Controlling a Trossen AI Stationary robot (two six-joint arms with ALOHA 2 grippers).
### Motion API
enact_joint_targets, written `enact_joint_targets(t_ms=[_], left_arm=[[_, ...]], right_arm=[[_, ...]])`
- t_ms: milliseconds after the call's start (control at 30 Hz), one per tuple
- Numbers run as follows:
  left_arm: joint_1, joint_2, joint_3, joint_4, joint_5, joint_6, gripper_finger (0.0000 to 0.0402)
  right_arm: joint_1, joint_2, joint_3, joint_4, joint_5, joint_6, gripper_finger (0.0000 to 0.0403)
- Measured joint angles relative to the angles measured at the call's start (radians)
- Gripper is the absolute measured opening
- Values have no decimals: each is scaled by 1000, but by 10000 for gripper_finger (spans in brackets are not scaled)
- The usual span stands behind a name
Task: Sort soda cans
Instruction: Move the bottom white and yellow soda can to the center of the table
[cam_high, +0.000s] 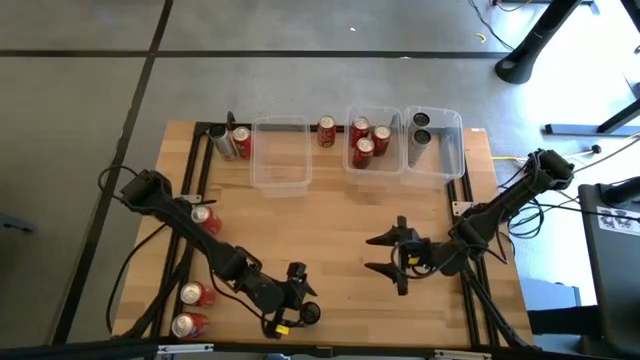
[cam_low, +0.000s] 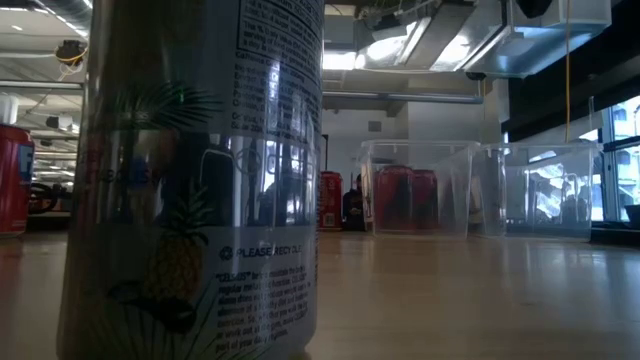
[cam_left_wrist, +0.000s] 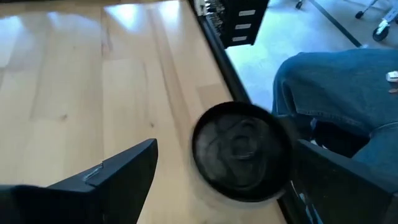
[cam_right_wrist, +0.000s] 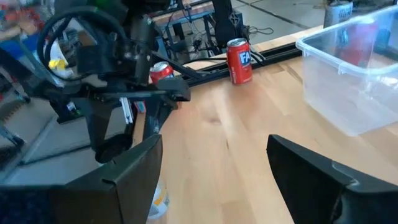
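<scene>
Pineapple-print can (cam_low: 190, 175) (low view only), between spread left fingers (cam_left_wrist: 112, 177), right fingers (cam_right_wrist: 311, 168) spread empty.

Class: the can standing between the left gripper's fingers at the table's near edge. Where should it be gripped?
Take the can by its round sidewall below the rim, from above with the left gripper: it stands upright, open fingers either side.

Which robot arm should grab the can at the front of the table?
The left. Its gripper already has its open jaws on both sides of the can, at the table's front edge. The right gripper waits open mid-table with nothing between its jaws.
</scene>
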Motion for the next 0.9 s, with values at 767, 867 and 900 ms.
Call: enact_joint_targets(t_ms=[767,867,900], left_arm=[[18,40,0,19,37,27,249],[24,39,0,19,32,29,243],[29,37,0,18,24,34,243]], right_arm=[[0,7,-1,24,7,-22,287],[0,7,-1,26,-12,-22,287],[0,7,-1,29,-25,-22,287]])
